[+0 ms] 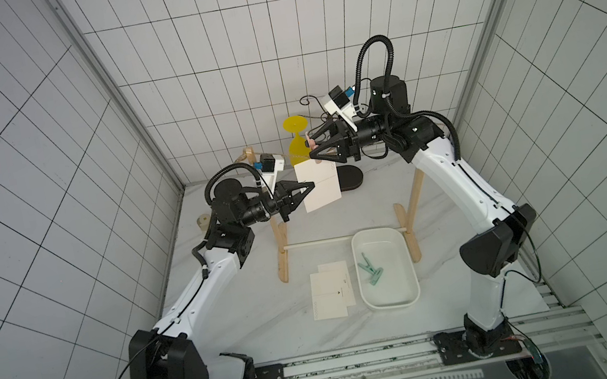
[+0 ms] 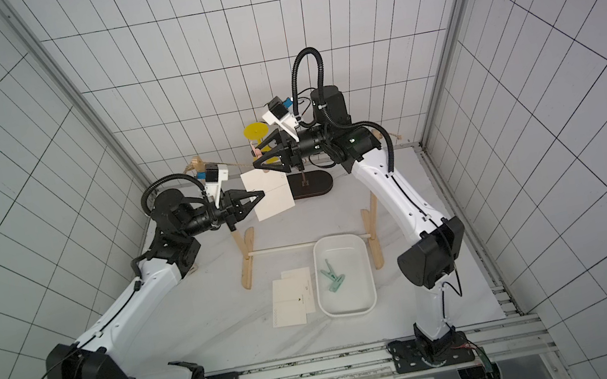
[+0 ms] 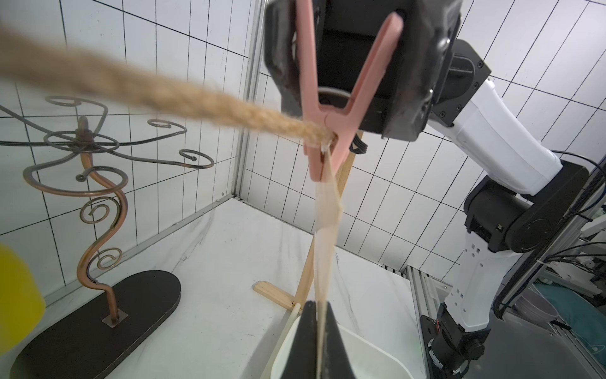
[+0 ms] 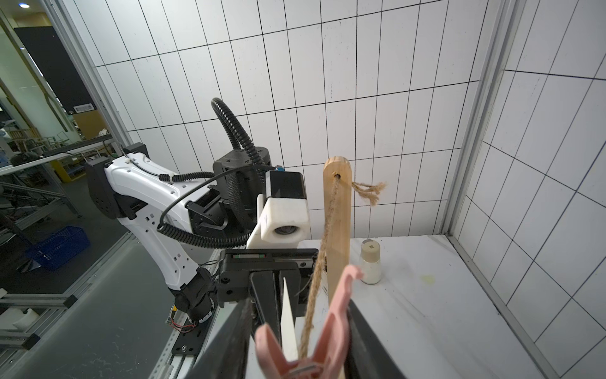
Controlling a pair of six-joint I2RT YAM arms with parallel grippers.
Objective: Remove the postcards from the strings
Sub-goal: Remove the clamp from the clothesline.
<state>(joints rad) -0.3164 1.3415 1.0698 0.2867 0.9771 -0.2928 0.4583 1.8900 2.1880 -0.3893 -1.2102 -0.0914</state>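
Note:
One white postcard (image 1: 322, 187) hangs from the tan strings (image 3: 183, 95), pinned by a pink clothespin (image 3: 323, 131). My left gripper (image 1: 311, 185) is shut on this card's left edge, which shows edge-on between its pads (image 3: 308, 328). My right gripper (image 4: 295, 344) is at the string above the card. Its fingers are closing around both handles of the pink clothespin (image 4: 334, 321), whose tip still holds card and twine. Two more postcards (image 1: 330, 293) lie overlapped on the table, in front of the frame.
A white tray (image 1: 394, 304) right of the loose cards holds green clothespins (image 1: 371, 271). The wooden posts (image 1: 283, 253) stand joined by a thin dowel. Behind them are a copper wire stand on a dark oval base (image 1: 350, 178), a yellow glass (image 1: 298, 145) and a small jar (image 4: 370, 262).

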